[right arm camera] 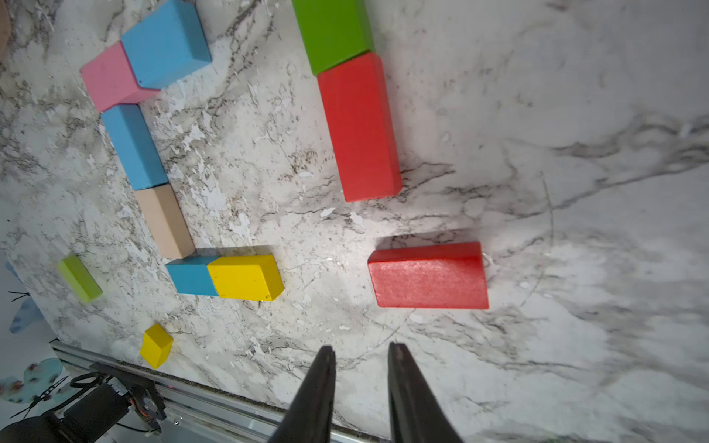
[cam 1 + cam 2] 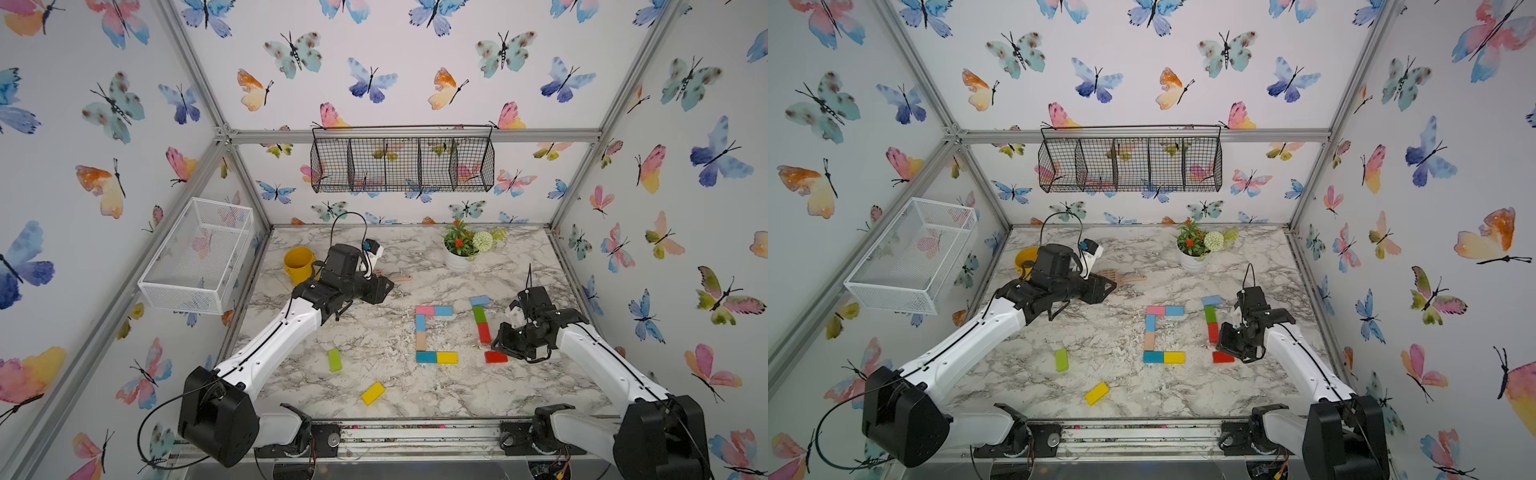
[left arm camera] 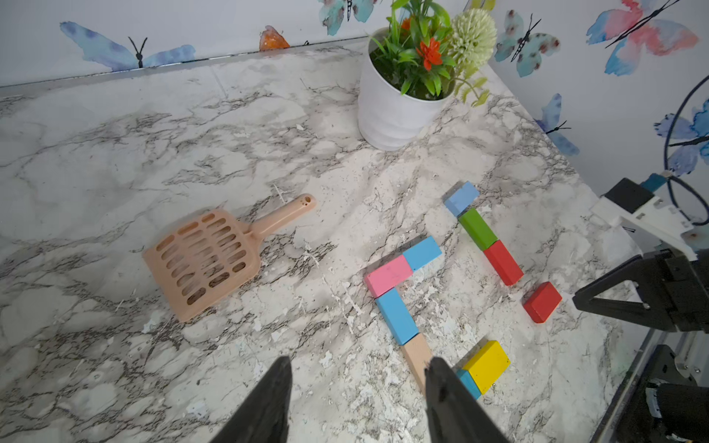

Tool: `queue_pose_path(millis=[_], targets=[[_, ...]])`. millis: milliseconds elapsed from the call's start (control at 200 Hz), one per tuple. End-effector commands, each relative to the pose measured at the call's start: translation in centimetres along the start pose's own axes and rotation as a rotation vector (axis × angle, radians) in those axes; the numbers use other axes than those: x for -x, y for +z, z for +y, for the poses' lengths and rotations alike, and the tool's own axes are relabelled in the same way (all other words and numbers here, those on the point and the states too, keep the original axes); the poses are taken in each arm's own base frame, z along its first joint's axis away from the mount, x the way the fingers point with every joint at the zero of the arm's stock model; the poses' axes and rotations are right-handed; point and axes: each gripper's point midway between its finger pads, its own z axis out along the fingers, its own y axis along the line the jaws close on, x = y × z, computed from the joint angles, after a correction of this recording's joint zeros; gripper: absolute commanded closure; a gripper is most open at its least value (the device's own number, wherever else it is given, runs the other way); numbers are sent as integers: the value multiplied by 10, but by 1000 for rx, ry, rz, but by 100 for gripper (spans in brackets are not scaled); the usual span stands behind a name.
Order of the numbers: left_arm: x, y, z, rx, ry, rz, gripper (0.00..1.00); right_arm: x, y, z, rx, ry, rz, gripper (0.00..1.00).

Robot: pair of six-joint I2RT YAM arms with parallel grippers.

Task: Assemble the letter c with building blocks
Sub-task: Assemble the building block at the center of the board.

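Six building blocks lie in a C shape in both top views: pink, light blue, light blue, tan, teal and yellow. To its right, a light blue block, a green block and a red block form a column. A loose red block lies below that column, just ahead of my right gripper, which is open by a narrow gap and holds nothing. My left gripper hovers open and empty at the table's back left.
A loose green block and a loose yellow block lie front left. A tan slotted scoop and a yellow cup are near my left arm. A white flower pot stands at the back. A white wire basket hangs on the left wall.
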Motion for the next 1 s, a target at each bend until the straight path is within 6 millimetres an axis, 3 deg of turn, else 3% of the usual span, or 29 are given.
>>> queue_pose_path(millis=[0,170,295,470,636,996], targets=[[9,-13,5,47,32,-47,43,-23,7,-17,-77,0,86,73],[8,-11,0,14,34,-40,43,-36,18,-21,-121,-9,161,81],[5,-7,0,10,24,-28,43,-41,26,-22,-198,-63,200,81],[6,-7,-1,8,29,-31,43,-33,30,-28,-267,-68,189,85],[6,-8,-1,6,28,-30,43,-27,34,-32,-295,-62,171,97],[5,-7,-1,6,27,-28,42,-13,42,-37,-344,-71,147,97]])
